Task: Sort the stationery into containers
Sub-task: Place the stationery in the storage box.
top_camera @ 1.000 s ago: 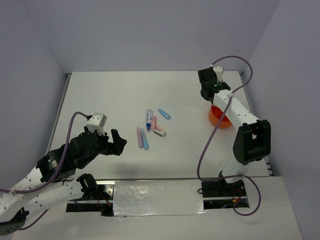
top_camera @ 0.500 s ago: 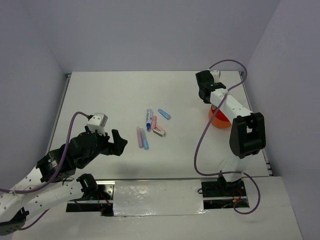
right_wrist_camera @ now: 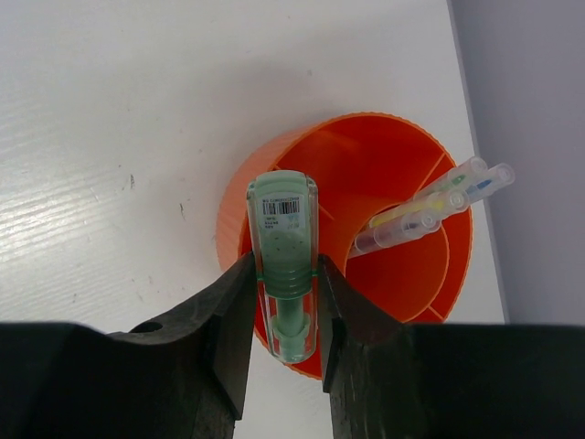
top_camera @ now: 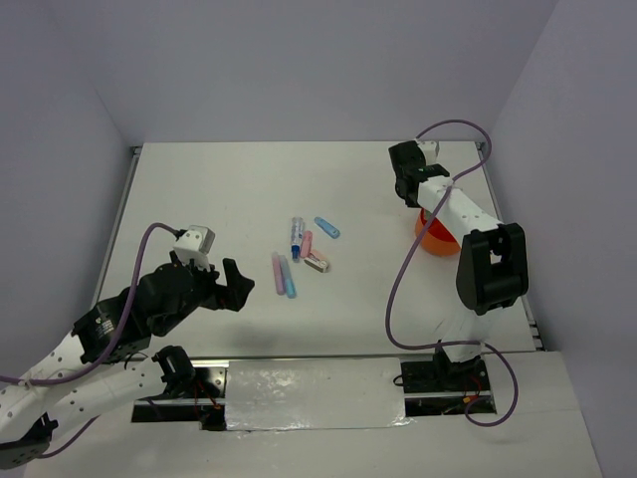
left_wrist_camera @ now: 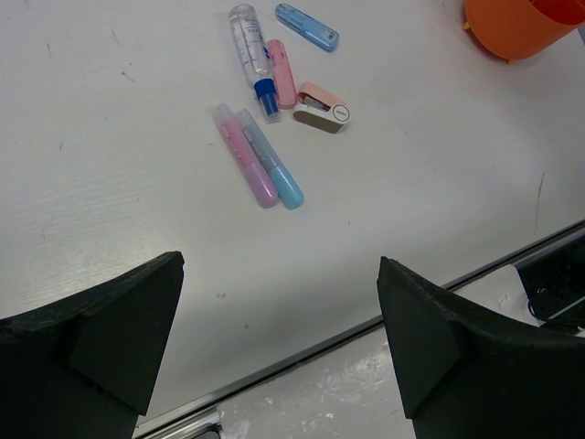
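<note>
Over the orange cup (right_wrist_camera: 366,117), the right claw (right_wrist_camera: 285,302), seemingly pointing down, grips a green marker (right_wrist_camera: 283,238).

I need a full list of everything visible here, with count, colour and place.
cup: one, orange, table right side.
pens: about three, clear and yellow, inside the cup.
green marker: one, pale green, at the cup's rim.
pink markers: two, pink, table centre.
blue markers: two, light blue, table centre.
clear tube: one, blue cap, table centre.
small block: one, pink and white, table centre.
left arm: jaws open, empty.
right arm: jaws shut on green marker.
</note>
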Controlling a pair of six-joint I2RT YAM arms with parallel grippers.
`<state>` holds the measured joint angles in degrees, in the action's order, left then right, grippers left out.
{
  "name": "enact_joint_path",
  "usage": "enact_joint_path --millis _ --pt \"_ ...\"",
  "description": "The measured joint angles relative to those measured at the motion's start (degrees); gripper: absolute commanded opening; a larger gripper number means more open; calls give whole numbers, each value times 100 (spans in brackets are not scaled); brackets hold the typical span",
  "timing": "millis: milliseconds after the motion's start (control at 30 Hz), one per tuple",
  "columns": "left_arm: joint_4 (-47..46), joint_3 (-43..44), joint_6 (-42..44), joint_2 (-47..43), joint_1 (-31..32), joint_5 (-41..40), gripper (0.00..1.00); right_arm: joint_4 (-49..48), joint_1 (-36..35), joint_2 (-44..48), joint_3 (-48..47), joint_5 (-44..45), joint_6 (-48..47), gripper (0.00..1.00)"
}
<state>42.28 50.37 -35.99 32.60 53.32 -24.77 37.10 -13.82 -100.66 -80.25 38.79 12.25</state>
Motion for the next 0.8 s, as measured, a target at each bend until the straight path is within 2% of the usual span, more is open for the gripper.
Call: enact_joint_path --millis 267,467,633,800 --pt "-9 -13 4 -31 0 24 99 61 0 0 0 0 -26 47" --pt "-9 -13 2 -31 0 22 99 109 0 0 0 -31 -57 49" --pt "-7 -13 2 -31 0 20 99 138 -37 15 0 -157 -59 55" --pt "20 -13 -22 -7 0 -101 99 146 -560 310 0 -457 -111 62"
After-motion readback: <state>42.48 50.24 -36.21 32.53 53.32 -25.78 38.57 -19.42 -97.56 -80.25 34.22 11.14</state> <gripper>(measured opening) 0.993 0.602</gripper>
